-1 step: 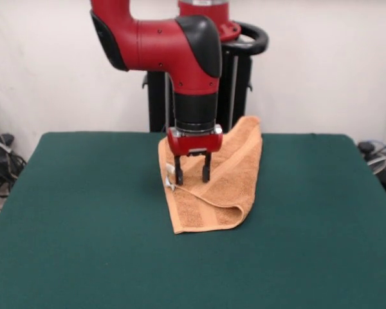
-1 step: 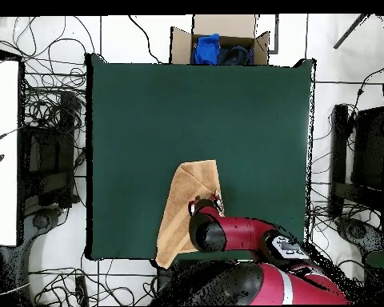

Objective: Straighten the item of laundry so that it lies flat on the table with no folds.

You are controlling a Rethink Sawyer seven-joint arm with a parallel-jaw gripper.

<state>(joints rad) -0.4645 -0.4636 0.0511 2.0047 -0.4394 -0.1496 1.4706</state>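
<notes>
**Towel still folded, claw spread over it**

Desk (image 1: pixel 83 219): green top, far wider than the towel. Bare apart from the towel.

Arm (image 1: pixel 174 45): red and black, comes down over the towel's folded side. In the overhead view it covers the towel's corner nearest the base.

Towel (image 1: pixel 235 161): orange-tan, lies toward the robot's side of the desk, roughly mid-width, set at a slant. Not flat: one long side is doubled over, with a rounded fold at the near corner in the front view. Far end reaches the desk edge and hangs over it in the overhead view. Woven band visible on the near end.

Claw (image 1: pixel 192 175): two dark fingers spread apart, pointing down, tips at the towel's upper layer. Nothing pinched between them.

Tag (image 1: pixel 170 183): small, white, at the towel edge just beside one finger.
</notes>
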